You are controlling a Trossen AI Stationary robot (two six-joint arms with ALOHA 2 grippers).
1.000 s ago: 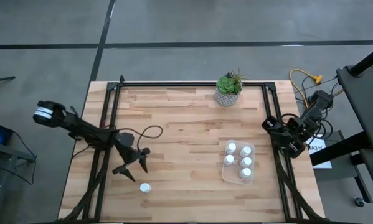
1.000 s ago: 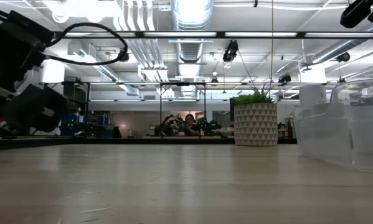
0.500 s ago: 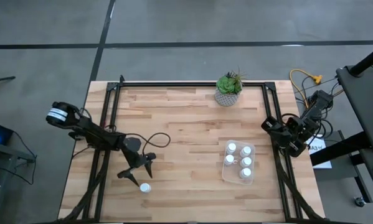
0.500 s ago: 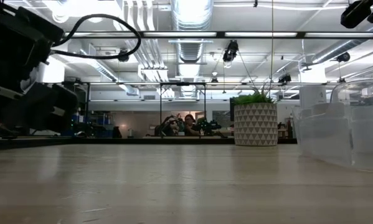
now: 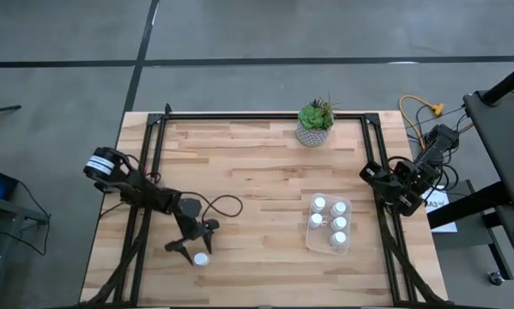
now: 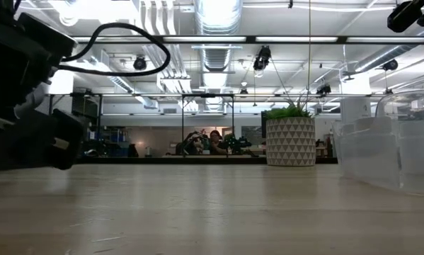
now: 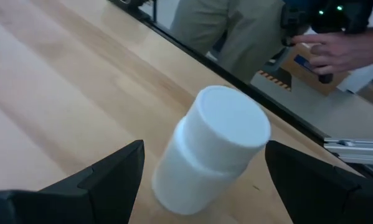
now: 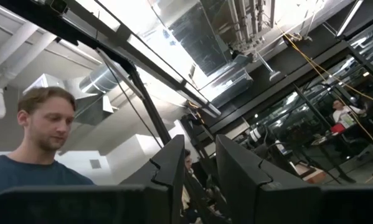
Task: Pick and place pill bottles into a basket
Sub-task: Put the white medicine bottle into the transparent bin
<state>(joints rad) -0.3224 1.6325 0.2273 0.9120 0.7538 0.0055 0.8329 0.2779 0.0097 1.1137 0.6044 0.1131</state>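
Note:
One white pill bottle (image 5: 201, 258) stands upright on its base near the table's near edge, left of centre. My left gripper (image 5: 194, 239) is open right behind it. In the left wrist view the bottle (image 7: 214, 152) sits just ahead of the gap between my two fingers, which touch nothing (image 7: 203, 163). The clear basket (image 5: 329, 225) lies at the right and holds several white bottles (image 5: 338, 223). In the low view the basket (image 6: 392, 152) shows at the right. My right gripper (image 5: 383, 182) waits at the table's right edge, shut and pointing upward (image 8: 200, 180).
A potted plant (image 5: 314, 125) stands at the table's far edge, also seen in the low view as the patterned pot (image 6: 291, 142). A black frame rail (image 5: 145, 172) runs along the table's left side. Beyond the near edge stands a person (image 7: 236, 31).
My left gripper has moved toward the table's near edge and a little to the right, sinking toward the lone bottle. Its fingers have stayed open. The bottle has not moved.

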